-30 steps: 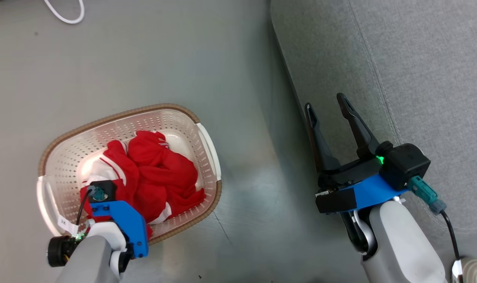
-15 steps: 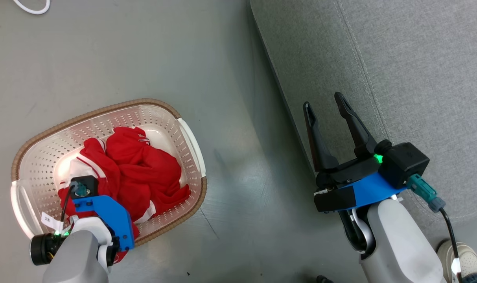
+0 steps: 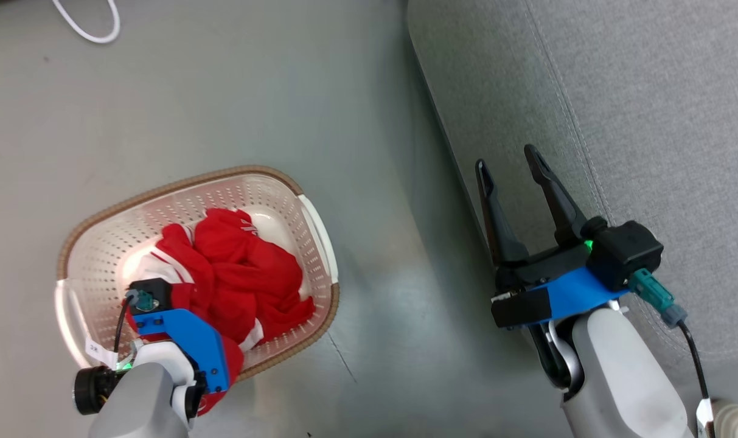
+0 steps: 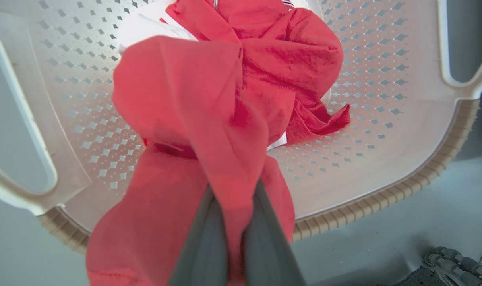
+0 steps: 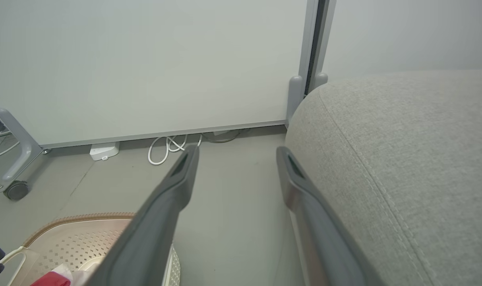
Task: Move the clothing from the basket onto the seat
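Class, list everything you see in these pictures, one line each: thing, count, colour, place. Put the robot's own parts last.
clothing: one crumpled heap, red with white trim, inside the basket
basket: one, cream with a brown rim, on the floor at the robot's left
seat: one, grey fabric, at the robot's right
floor: one, grey, under the basket
cable: one, white, looped on the floor
box: one, small, white, at the foot of the wall
caster: one, dark, under a grey frame leg
left gripper: one, dark fingers, shut on a fold of the clothing
right gripper: one, dark fingers, open and empty, at the seat's edge
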Tool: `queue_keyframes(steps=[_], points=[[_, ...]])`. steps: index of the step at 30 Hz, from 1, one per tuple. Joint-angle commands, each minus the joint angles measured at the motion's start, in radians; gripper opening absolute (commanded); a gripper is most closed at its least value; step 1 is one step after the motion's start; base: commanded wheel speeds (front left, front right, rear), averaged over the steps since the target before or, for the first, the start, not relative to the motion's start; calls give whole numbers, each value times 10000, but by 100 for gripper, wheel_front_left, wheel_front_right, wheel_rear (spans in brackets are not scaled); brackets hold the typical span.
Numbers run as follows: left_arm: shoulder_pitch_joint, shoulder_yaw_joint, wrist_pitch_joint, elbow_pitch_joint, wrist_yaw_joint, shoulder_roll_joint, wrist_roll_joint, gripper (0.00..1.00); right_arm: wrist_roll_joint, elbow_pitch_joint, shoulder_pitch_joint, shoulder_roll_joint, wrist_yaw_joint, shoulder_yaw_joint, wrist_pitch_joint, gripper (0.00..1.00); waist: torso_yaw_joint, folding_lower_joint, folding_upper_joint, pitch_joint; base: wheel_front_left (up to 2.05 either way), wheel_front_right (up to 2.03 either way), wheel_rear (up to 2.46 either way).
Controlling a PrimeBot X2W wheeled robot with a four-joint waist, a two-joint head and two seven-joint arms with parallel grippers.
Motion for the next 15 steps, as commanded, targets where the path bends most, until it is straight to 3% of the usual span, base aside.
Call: queue_keyframes(steps=[1,10,15], points=[[-41,-36,-138,48,-137,-66,-76,0,-125,65,193,-27,-7,-63,-41,100,358,0,0,-470,0,0,0],[-19,-369,-791,335,-1259,-450,-629,0,-710,144,865,-30,-7,-233,416,100,1505,0,0,-2593,0,0,0],[237,-1064,-1297,89,-1798,-507,-984,0,-1028,-77,1456,-27,-7,-392,859,100,2151,0,0,-3805,0,0,0]])
